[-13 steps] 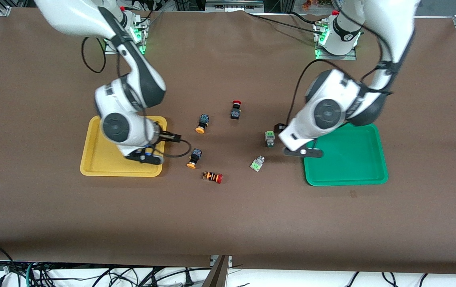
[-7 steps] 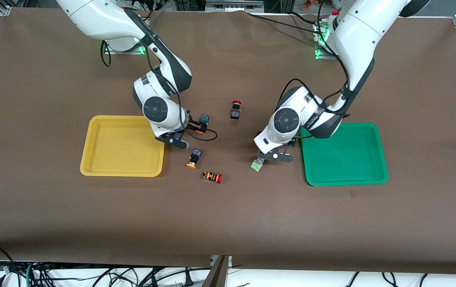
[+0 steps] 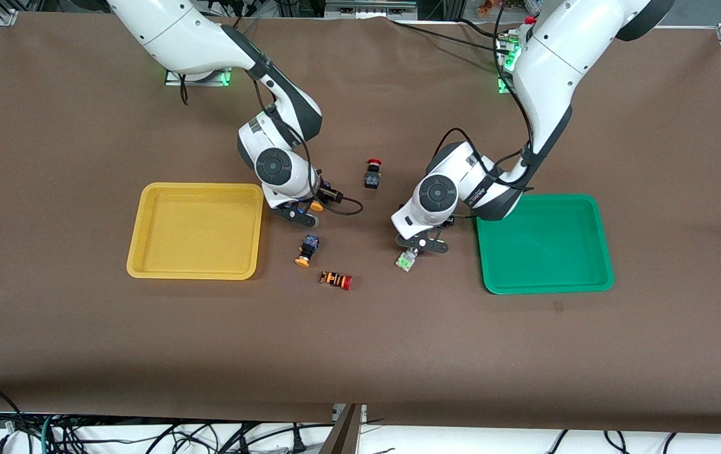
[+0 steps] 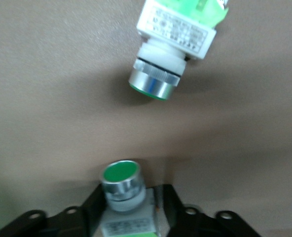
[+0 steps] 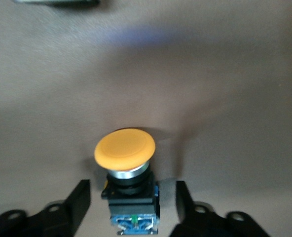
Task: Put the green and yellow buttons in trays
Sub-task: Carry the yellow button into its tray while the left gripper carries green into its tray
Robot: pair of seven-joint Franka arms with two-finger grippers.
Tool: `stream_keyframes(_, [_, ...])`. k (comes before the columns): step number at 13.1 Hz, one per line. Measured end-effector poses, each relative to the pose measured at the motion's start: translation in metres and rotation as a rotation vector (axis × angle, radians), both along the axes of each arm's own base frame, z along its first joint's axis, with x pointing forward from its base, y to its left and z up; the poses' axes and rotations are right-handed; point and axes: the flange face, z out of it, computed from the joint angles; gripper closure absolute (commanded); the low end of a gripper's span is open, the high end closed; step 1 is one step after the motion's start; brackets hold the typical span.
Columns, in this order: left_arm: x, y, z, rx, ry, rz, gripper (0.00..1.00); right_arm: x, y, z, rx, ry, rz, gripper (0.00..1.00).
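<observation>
My left gripper point(image 3: 424, 236) is low on the table beside the green tray point(image 3: 546, 289). In the left wrist view the gripper point(image 4: 131, 212) is closing around a green button point(image 4: 120, 183), which is hidden in the front view. The second green button point(image 3: 405, 260) point(image 4: 170, 49) lies just past it. My right gripper point(image 3: 311, 207) is low beside the yellow tray point(image 3: 196, 187). In the right wrist view the gripper point(image 5: 131, 207) is open around a yellow button point(image 5: 125, 148) point(image 3: 317, 205), with gaps on both sides. The second yellow button point(image 3: 306, 249) lies nearer the front camera.
A black switch with a red cap point(image 3: 373, 173) stands between the two arms, farther from the front camera. An orange-striped switch with a red cap point(image 3: 336, 279) lies near the second yellow button. Both trays hold nothing.
Both arms swung from over their trays toward the table's middle and came down, the right gripper onto a yellow button, the left gripper onto a green button. The buttons have not moved.
</observation>
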Motion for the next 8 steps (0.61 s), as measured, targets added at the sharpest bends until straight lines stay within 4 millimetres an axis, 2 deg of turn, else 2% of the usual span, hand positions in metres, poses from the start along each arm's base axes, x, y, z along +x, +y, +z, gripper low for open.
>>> stream_keyframes(2, [0.006, 0.005, 0.013, 0.014, -0.001, 0.007, 0.96, 0.002, -0.002, 0.005, 0.003, -0.01, 0.002, 1.0])
stream_keyframes(3, [0.012, 0.012, 0.027, 0.039, 0.01, 0.014, 0.96, 0.008, -0.004, 0.014, 0.008, -0.021, 0.018, 1.0])
stream_keyframes(4, [0.019, 0.022, 0.049, 0.073, 0.025, 0.024, 0.95, 0.017, -0.013, 0.029, 0.005, -0.017, 0.057, 1.0])
stream_keyframes(5, [0.027, 0.036, 0.075, 0.107, 0.041, 0.029, 0.95, 0.031, -0.031, 0.05, -0.003, 0.001, 0.115, 1.0])
stream_keyframes(6, [0.035, 0.056, 0.099, 0.132, 0.061, 0.016, 0.95, 0.048, -0.06, 0.071, -0.013, 0.022, 0.174, 1.0])
stream_keyframes(7, [0.045, 0.081, 0.117, 0.144, 0.083, -0.008, 0.94, 0.065, -0.1, 0.086, -0.022, 0.039, 0.228, 1.0])
stream_keyframes(8, [0.056, 0.111, 0.126, 0.143, 0.102, -0.034, 0.94, 0.08, -0.144, 0.093, -0.026, 0.051, 0.277, 1.0])
